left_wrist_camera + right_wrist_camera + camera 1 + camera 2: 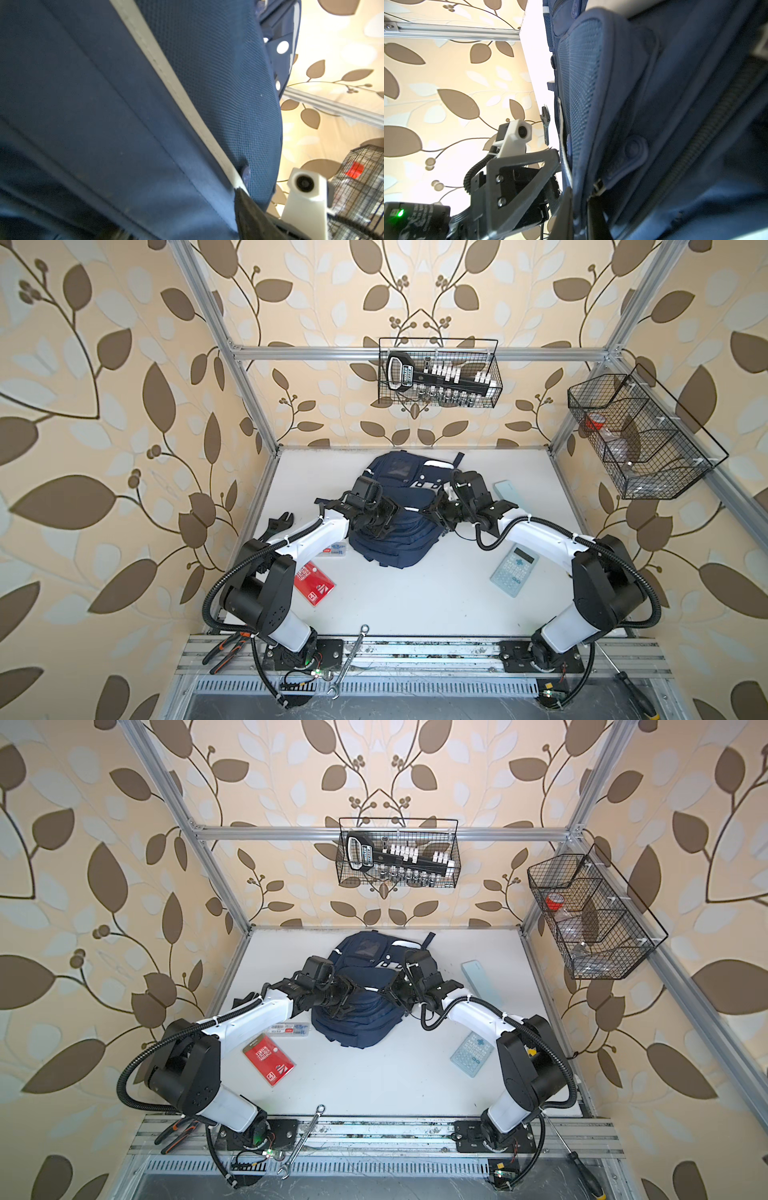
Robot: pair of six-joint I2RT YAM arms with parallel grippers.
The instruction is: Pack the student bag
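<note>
Student bag [390, 545] lies at centre rear of the worktop [436, 597], between both arms. Right claw [432, 512] is pinched narrow on the bag's right edge beside a zip. Left claw [390, 522] sits against the bag's left side; it is open, but its exact width cannot be told.

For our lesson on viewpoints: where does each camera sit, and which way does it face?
Both top views: overhead, looking down on the table, student bag, left arm and right arm.
Left wrist: tight against the bag, facing the right arm's camera.
Right wrist: beside the bag, facing the left arm's camera.
Shared: each wrist view shows the other's camera.
</note>
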